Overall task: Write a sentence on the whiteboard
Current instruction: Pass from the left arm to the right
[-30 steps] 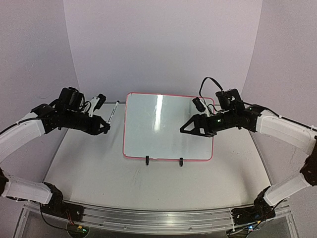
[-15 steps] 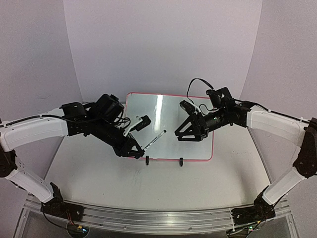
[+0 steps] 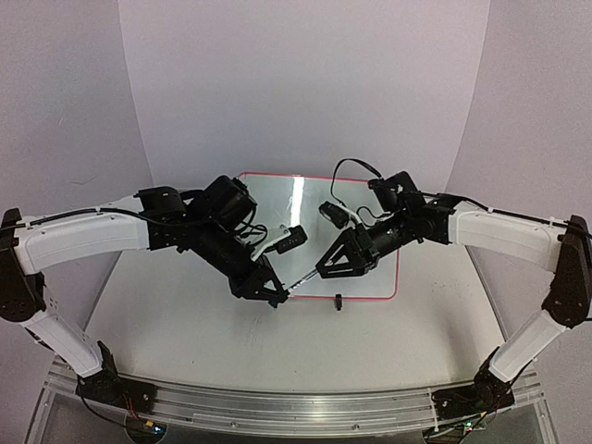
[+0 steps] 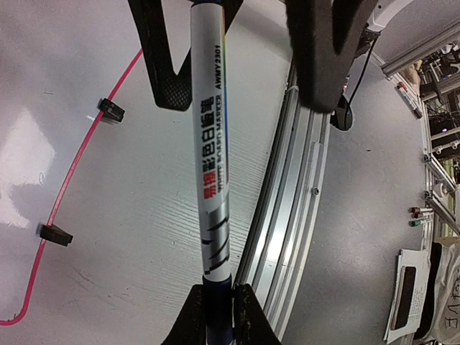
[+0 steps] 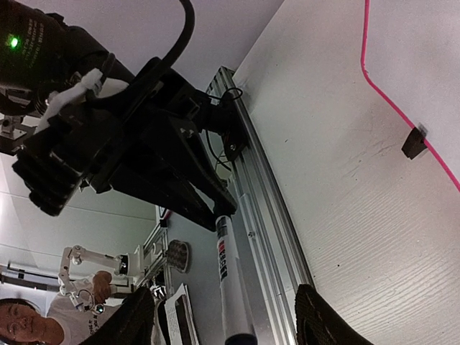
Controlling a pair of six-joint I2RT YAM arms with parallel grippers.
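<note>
While left hand [image 3: 276, 297] grips marker [image 4: 213, 144] — right hand [image 3: 321, 269] astride, whiteboard [image 3: 314, 199] beside

We see a pale lilac backdrop [image 3: 305, 83] curving behind the white worktop [image 3: 185, 324], an aluminium rail [image 3: 296, 402] along its near edge.
</note>
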